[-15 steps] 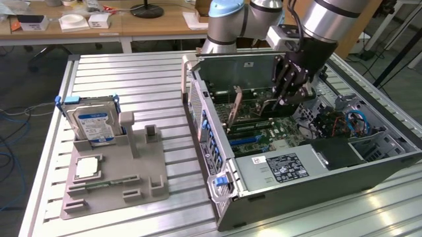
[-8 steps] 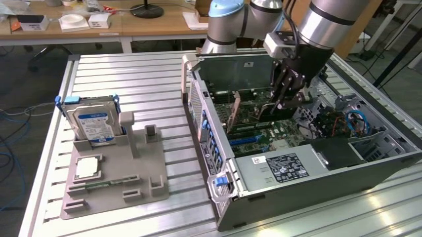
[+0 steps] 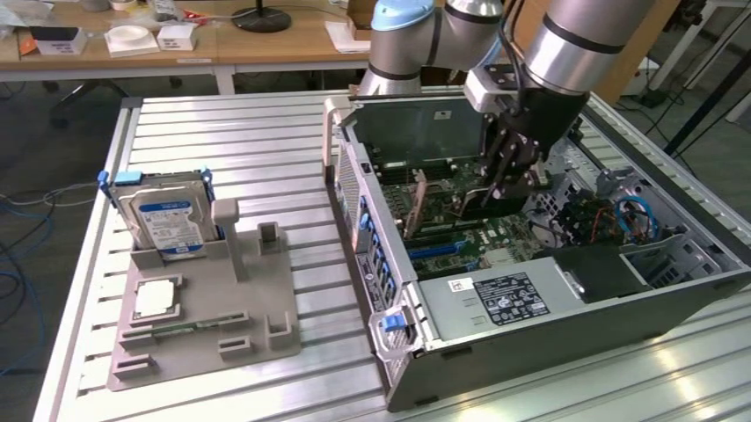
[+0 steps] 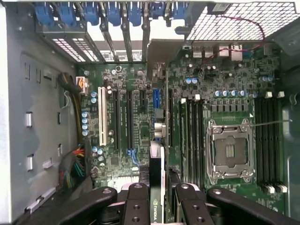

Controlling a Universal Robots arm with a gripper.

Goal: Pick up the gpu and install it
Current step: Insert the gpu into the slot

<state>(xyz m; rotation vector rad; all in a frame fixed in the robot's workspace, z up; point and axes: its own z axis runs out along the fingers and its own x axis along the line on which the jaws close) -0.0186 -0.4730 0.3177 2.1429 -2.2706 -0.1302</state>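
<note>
Black fingers (image 4: pixel 138 206) of the gripper (image 4: pixel 162 201) sit closest to my wrist camera, clamped on the gpu (image 4: pixel 156 178), which I see edge-on between them. The card is down inside the open computer case (image 3: pixel 493 299), over the motherboard (image 4: pixel 126 117) beside the expansion slots (image 4: pixel 115 117); I cannot tell whether it touches one. On the exterior view's left, a hard drive (image 3: pixel 171 220) stands in the grey holder (image 3: pixel 235 299).

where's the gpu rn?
The gpu is held edge-on in the gripper, inside the open computer case on the exterior view's right. It is over the motherboard, close to its blue slot.
</note>
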